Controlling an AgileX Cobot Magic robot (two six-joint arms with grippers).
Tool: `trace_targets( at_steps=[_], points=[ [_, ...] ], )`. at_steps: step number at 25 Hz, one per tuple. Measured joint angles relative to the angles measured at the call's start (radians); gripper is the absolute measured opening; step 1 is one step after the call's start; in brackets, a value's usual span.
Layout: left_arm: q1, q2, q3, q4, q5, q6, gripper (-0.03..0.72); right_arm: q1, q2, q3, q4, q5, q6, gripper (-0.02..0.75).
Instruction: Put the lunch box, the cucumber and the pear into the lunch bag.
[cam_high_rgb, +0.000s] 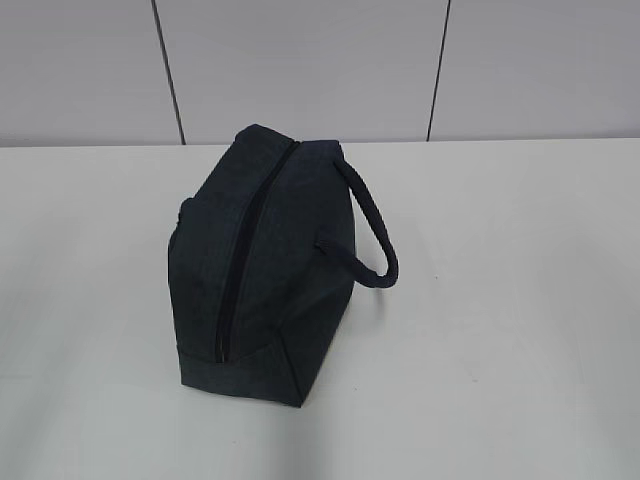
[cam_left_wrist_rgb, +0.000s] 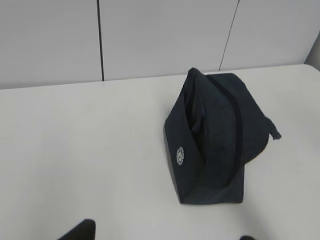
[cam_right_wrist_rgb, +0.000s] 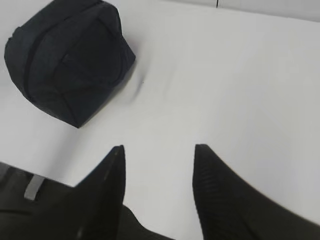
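The lunch bag (cam_high_rgb: 262, 270) sits alone a little left of centre in the exterior view, a dark navy boxy thing resting on the white table (cam_high_rgb: 500, 300), with its long zipper (cam_high_rgb: 245, 255) running along the top and closed as far as I can see. Its loop handle (cam_high_rgb: 372, 225) arches out to the right. In the left wrist view the bag stands right of centre, a small round white logo (cam_left_wrist_rgb: 180, 155) on its side; only two dark fingertips (cam_left_wrist_rgb: 80, 231) of the left gripper (cam_left_wrist_rgb: 162, 237) peek in at the bottom edge, set wide apart and empty. In the right wrist view the bag lies upper left, well away from the right gripper (cam_right_wrist_rgb: 160, 152), whose dark fingers (cam_right_wrist_rgb: 107, 175) stand open over bare table, holding nothing.
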Motion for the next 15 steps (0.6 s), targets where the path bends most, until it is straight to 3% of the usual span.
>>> trace_targets(
  at_steps=[7, 15],
  points=[
    [0.0, -0.18, 0.014, 0.119, 0.078, -0.027, 0.487, 0.0, -0.317, 0.054, -0.047, 0.003, 0.014, 0.348],
    [0.0, -0.233, 0.18, 0.132, 0.082, -0.065, 0.487, 0.0, -0.467, 0.167, -0.129, 0.012, 0.031, 0.365]
  ],
)
